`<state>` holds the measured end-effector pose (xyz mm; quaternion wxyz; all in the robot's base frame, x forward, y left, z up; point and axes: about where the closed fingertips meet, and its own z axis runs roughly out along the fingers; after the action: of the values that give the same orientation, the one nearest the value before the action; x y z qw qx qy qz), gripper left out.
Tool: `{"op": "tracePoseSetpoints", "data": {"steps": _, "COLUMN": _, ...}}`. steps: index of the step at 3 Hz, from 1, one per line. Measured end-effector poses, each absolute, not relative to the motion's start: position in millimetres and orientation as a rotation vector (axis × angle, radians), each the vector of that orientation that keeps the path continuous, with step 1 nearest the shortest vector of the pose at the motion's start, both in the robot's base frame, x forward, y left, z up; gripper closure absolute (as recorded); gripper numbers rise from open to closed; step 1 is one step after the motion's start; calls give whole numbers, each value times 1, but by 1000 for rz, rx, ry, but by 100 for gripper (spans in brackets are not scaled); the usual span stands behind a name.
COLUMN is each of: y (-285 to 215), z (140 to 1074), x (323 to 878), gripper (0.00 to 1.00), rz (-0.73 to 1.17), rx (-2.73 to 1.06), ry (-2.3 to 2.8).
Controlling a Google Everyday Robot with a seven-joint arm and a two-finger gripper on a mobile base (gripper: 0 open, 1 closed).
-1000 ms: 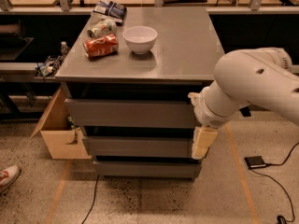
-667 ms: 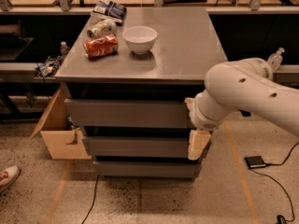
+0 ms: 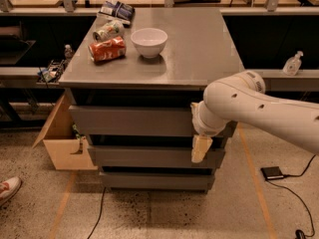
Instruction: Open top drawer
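Grey matte fronts stack in three tiers on the cabinet (image 3: 149, 78), and we identify the top drawer (image 3: 132, 121) as the widest and tallest of them, directly beneath the cabinet's flat top, with a dark gap along its upper edge. We locate the gripper (image 3: 201, 148) at the cabinet's front right side, hanging below the right end of the top drawer and overlapping the middle drawer front (image 3: 144, 156). The gripper is open, but we cannot tell whether it touches either front. The white arm (image 3: 259, 108) reaches the cabinet from the right, its wrist covering the right end of the top drawer. On the cabinet top we note a white bowl (image 3: 149, 41), a red can (image 3: 106, 49) lying on its side just left of the bowl, and a second can (image 3: 108, 30) behind the red one. A cardboard box (image 3: 62, 141) stands against the cabinet's left side. A small black device (image 3: 272, 173) lies on the floor right of the cabinet.
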<state>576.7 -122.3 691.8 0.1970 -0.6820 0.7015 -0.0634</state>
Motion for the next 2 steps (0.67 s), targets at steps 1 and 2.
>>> {"op": "tracePoseSetpoints", "data": {"steps": 1, "y": -117, "z": 684, "x": 602, "gripper": 0, "rz": -211, "rx": -1885, "ry": 1931}}
{"op": "tracePoseSetpoints", "data": {"steps": 2, "y": -111, "z": 675, "x": 626, "gripper": 0, "rz": -221, "rx": -1872, "ry": 1914}}
